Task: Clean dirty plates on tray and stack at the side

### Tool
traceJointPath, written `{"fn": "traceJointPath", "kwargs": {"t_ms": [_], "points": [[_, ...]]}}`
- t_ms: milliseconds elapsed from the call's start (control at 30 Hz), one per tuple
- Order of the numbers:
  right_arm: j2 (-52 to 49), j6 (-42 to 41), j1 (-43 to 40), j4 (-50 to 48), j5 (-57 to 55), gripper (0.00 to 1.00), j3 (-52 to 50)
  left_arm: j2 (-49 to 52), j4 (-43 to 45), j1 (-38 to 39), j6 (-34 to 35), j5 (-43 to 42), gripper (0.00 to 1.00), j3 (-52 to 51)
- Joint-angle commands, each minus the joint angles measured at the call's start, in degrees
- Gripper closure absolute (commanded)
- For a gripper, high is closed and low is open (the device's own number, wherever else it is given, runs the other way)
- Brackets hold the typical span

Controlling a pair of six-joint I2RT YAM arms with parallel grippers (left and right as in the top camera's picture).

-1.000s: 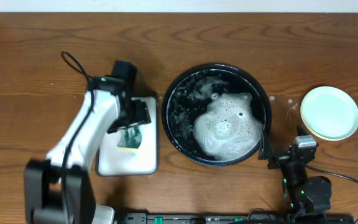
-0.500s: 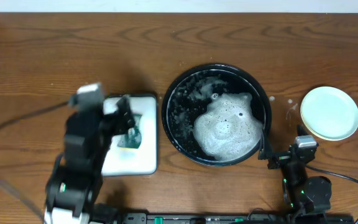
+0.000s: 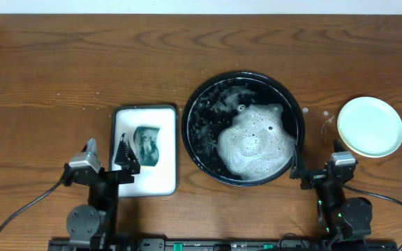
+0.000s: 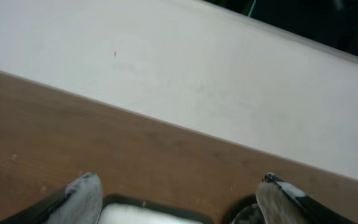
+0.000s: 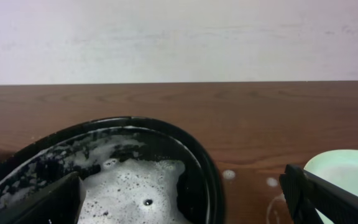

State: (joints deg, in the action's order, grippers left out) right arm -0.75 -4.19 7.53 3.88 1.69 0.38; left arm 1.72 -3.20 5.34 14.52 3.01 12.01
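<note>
My left gripper [image 3: 107,150] and right gripper [image 3: 317,167] both gape wide and hold nothing, well above the table's near edge. Just ahead of my right one lies the round black tray [image 3: 188,118], full of suds. Right of the tray, apart from it, a mint plate [image 3: 370,126] lies flat, face up.

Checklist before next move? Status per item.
1. Left gripper open and empty: ok.
2. Right gripper open and empty: ok.
3. Sponge lying on the white tray: ok.
4. No plates left in the black tray: cannot tell, suds cover it.
5. Mint plate at the side shows no red smear: ok.
6. All plates stacked there: cannot tell, only the top one shows.
</note>
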Motion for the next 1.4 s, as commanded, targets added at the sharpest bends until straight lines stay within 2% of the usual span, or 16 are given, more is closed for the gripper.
{"fn": "traceJointPath", "kwargs": {"t_ms": [0, 167, 433, 667, 1367], "points": [[0.2, 0.6, 0.3, 0.3, -0.2, 0.01, -0.1, -1.6, 4.4, -0.3, -2.0, 0.5, 0.17, -5.8], [0.2, 0.6, 0.3, 0.3, -0.2, 0.01, -0.1, -1.6, 9.6, -0.3, -2.0, 0.5, 0.17, -11.9], [0.2, 0.6, 0.3, 0.3, -0.2, 0.01, -0.1, -1.6, 7.4, -0.3, -2.0, 0.5, 0.17, -11.8], [0.2, 0.6, 0.3, 0.3, -0.2, 0.01, -0.1, -1.6, -0.8, -0.3, -2.0, 0.5, 0.17, -11.8], [0.2, 0.6, 0.3, 0.3, -0.2, 0.01, -0.1, -1.1, -0.7, -0.3, -2.0, 0.5, 0.17, -11.8]]}}
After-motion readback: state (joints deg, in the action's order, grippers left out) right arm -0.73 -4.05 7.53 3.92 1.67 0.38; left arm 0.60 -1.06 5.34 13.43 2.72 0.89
